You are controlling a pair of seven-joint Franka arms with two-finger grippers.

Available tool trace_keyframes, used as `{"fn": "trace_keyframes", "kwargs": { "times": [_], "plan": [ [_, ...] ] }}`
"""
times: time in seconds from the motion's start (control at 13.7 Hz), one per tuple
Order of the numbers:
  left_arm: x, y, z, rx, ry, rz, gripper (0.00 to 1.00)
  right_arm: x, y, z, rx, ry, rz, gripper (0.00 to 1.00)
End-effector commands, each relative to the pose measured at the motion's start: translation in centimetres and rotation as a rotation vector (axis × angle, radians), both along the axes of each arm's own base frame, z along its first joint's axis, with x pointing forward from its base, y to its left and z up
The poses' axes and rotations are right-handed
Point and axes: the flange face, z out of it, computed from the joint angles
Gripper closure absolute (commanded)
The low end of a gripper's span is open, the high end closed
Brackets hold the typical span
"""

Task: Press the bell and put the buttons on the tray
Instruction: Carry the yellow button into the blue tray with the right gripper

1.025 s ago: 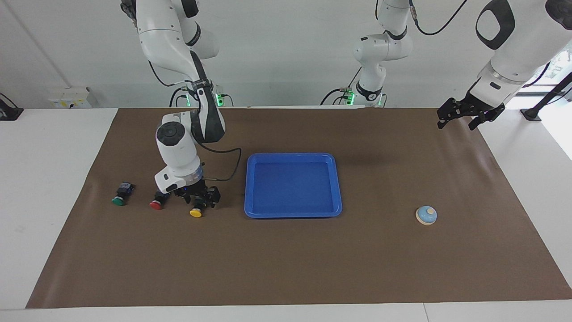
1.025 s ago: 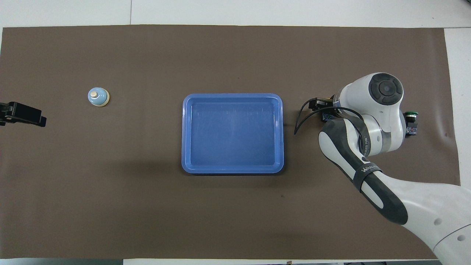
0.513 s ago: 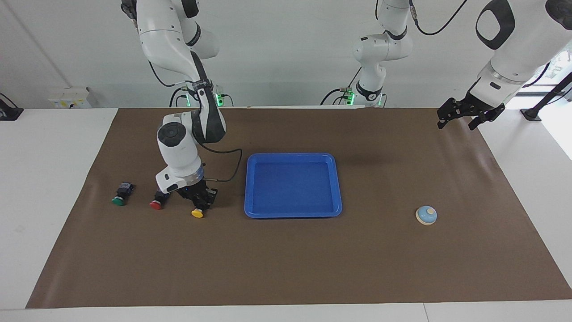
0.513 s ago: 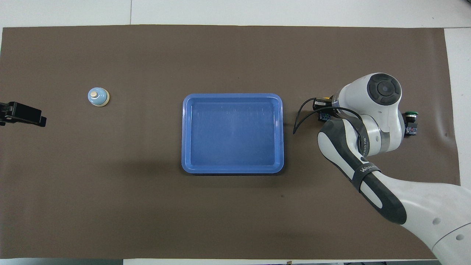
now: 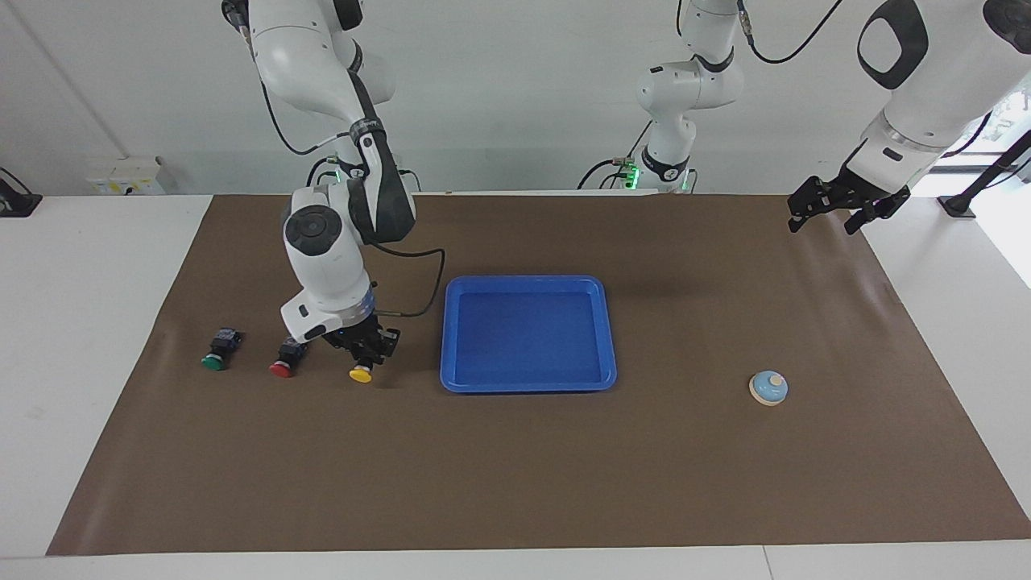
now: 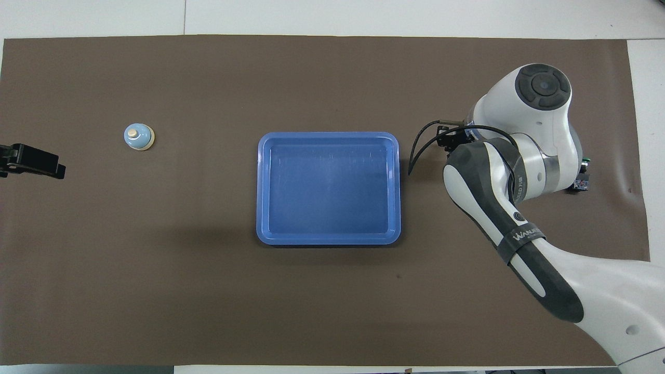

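Note:
My right gripper (image 5: 364, 348) is shut on the yellow button (image 5: 360, 373) and holds it just above the mat, beside the blue tray (image 5: 527, 388), toward the right arm's end. The red button (image 5: 282, 364) and the green button (image 5: 213, 358) lie on the mat further toward that end. In the overhead view the right arm hides the yellow and red buttons; only the edge of the green button (image 6: 583, 181) shows. The tray (image 6: 328, 136) holds nothing. The light-blue bell (image 5: 768, 387) (image 6: 138, 137) stands toward the left arm's end. My left gripper (image 5: 830, 211) (image 6: 31, 161) waits open, raised over the mat's edge.
A brown mat (image 5: 515, 483) covers the table, with white table surface around it. The left arm's base stands at the robots' edge of the table. A black cable (image 6: 421, 150) loops from the right wrist toward the tray.
My right gripper closed on the yellow button and lifted it off the mat, shifting slightly toward the tray. The left arm, the bell, the tray and the other buttons stayed put.

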Motion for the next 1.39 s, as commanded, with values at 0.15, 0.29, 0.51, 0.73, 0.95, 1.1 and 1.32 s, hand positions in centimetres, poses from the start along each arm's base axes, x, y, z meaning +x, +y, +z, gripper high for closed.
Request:
{"fn": "trace_keyframes", "kwargs": {
  "times": [0.15,0.29,0.51,0.73,0.95,1.1,1.32],
  "plan": [
    [-0.2,0.2,0.6,0.001,0.001,-0.006,0.0,-2.1,8.9,4.7,0.007,0.027,-0.003,1.0],
    [-0.2,0.2,0.6,0.001,0.002,-0.006,0.0,-3.7,12.8,4.7,0.026,0.028,-0.01,1.0],
    [-0.2,0.2,0.6,0.001,0.001,-0.006,0.0,-5.5,16.3,2.7,0.069,0.034,-0.034,1.0],
    [-0.2,0.2,0.6,0.001,0.001,-0.004,0.0,-8.5,18.6,-2.9,0.079,0.009,-0.044,1.0],
    [-0.2,0.2,0.6,0.001,0.001,-0.006,0.0,-8.5,17.8,-4.5,0.079,0.005,-0.043,1.0],
    [-0.2,0.2,0.6,0.001,0.001,-0.006,0.0,-9.0,17.3,-6.0,0.085,-0.007,-0.044,1.0],
    [-0.2,0.2,0.6,0.001,0.001,-0.006,0.0,-9.5,17.0,-6.9,0.095,-0.026,-0.056,1.0]
  ]
}}
